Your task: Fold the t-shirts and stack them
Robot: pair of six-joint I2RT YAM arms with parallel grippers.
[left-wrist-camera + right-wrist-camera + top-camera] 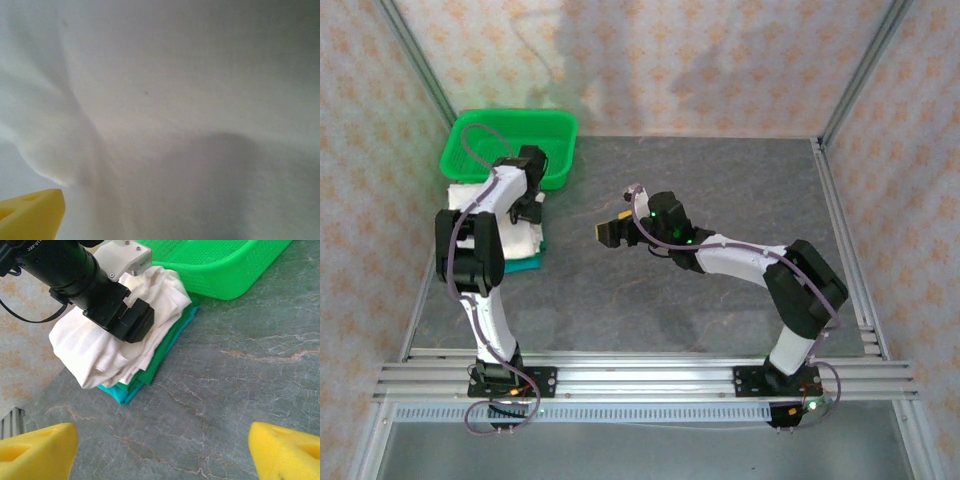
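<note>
A pile of folded t-shirts lies at the table's left, just in front of the basket. A wrinkly white t-shirt [523, 240] [95, 350] is on top, with a green one [167, 347] and a teal one [112, 392] under it. My left gripper [528, 208] points down onto the white cloth. White fabric [165, 110] lies right under the left wrist camera, and one yellow fingertip [32, 212] shows far to the left, so the jaws stand wide. My right gripper [610, 232] [162, 450] hovers open over bare table, facing the pile, nothing between its fingers.
A green mesh basket [510, 114] [220, 275] stands at the back left, touching the pile's far side. The left arm's black wrist [75, 270] reaches over the pile. Grey marbled tabletop [720, 190] stretches to the right. Aluminium rails run along the near edge [650, 375].
</note>
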